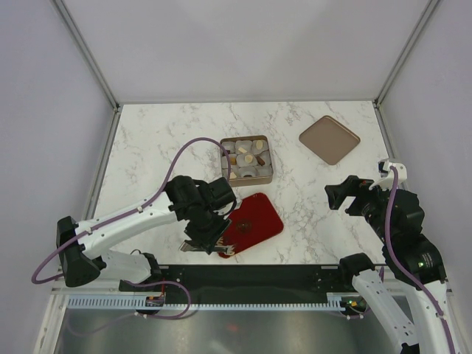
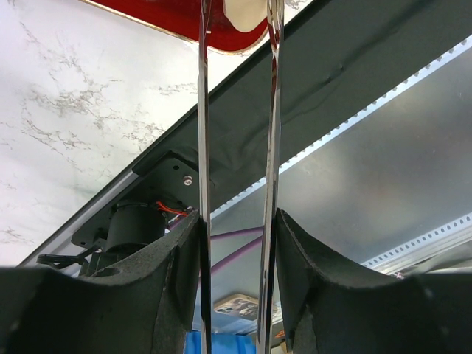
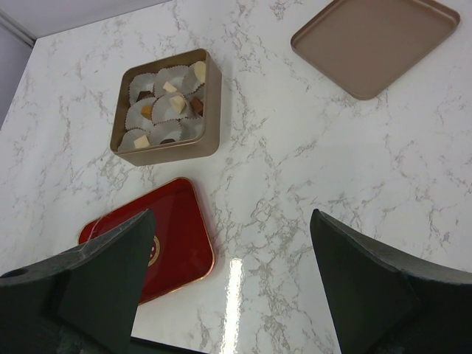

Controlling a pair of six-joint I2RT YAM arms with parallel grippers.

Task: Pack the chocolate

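Over the near edge of the tray (image 1: 258,217), the left gripper (image 2: 236,236) tilts down, clamped on tweezers (image 2: 203,147) whose open arms straddle a cream chocolate (image 2: 245,13). Right of the tray, the right gripper (image 3: 232,221) hovers spread wide. More chocolates (image 3: 177,103) sit in the tin (image 3: 166,153) behind the tray.

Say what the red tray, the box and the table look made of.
Red tray: glossy lacquer or plastic, smooth shine, gold rim.
Box: likely metal tin, matte gold sheen, thin walls.
Table: marble-look, grey veins on white; maybe laminate.
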